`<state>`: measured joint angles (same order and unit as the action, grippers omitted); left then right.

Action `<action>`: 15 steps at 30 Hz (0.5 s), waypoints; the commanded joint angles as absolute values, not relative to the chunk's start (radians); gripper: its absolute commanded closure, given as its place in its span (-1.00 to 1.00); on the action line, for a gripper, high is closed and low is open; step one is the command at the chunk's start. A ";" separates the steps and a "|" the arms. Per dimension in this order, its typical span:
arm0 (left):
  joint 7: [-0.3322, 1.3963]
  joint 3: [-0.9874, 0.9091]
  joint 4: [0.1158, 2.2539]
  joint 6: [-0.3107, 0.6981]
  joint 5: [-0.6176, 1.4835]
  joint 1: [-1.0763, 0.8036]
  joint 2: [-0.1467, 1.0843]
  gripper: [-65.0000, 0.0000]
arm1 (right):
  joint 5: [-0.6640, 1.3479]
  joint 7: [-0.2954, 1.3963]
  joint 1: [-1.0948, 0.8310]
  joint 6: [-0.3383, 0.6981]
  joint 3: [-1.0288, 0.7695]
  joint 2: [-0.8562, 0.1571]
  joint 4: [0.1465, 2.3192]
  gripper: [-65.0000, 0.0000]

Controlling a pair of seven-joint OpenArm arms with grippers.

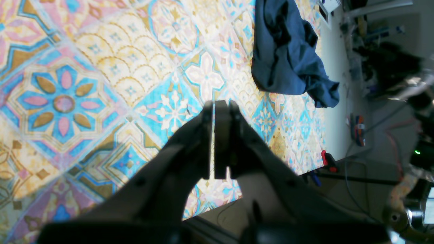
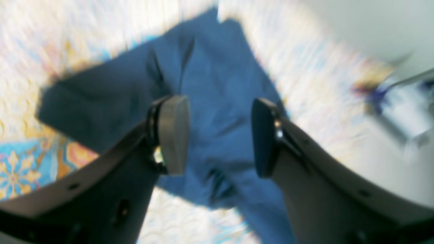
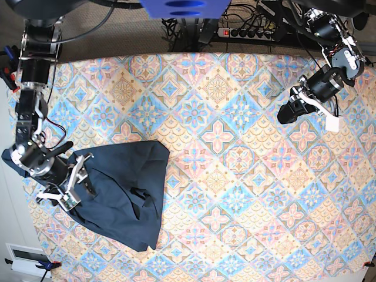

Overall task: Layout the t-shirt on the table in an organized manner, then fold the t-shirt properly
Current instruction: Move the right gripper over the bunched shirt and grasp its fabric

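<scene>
The table (image 3: pixel 235 176), spread with a tile-patterned cloth of blue, pink and cream floral diamonds, filled almost the whole base view, its near corners cut off by the frame. Beyond its far edge ran a dark strip crowded with cables and a power strip (image 3: pixel 249 32), too small to read in detail. The t-shirt (image 3: pixel 123 194), dark navy, lay crumpled near the table's edge on the left of the base view, with deep folds across the middle; no sleeve or neck could be made out, and part of the cloth was hidden beneath the right arm. In the left wrist view the same shirt (image 1: pixel 288 54) was cut off by the top of the frame, one corner drooping over the table edge. The right wrist view was badly blurred, so the shirt's folds (image 2: pixel 217 101) showed only as dark streaks.

The right gripper (image 3: pixel 78 179) hung low over the shirt, jaws partly open with nothing between them, only fabric showing through the gap (image 2: pixel 218 135). The left gripper (image 3: pixel 288 111) was raised above bare cloth well apart from the shirt, its pads pressed together and empty (image 1: pixel 218 135)
</scene>
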<state>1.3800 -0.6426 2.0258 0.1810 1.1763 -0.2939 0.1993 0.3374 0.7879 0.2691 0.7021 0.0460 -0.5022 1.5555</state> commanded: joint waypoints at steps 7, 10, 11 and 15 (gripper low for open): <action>1.368 -0.645 2.040 0.185 1.198 -0.288 0.208 1.00 | 0.346 0.751 0.340 0.698 0.091 -0.397 1.339 0.14; 1.368 -0.645 2.040 0.185 1.201 -0.288 0.208 1.00 | 0.317 0.716 0.351 0.698 0.099 -0.390 1.290 0.14; 1.368 -0.645 2.040 0.185 1.201 -0.288 0.208 1.00 | 0.289 0.697 0.351 0.698 0.111 -0.390 1.268 0.14; 1.368 -0.645 2.040 0.185 1.202 -0.288 0.208 1.00 | 0.177 0.624 0.383 0.698 0.137 -0.366 1.210 0.14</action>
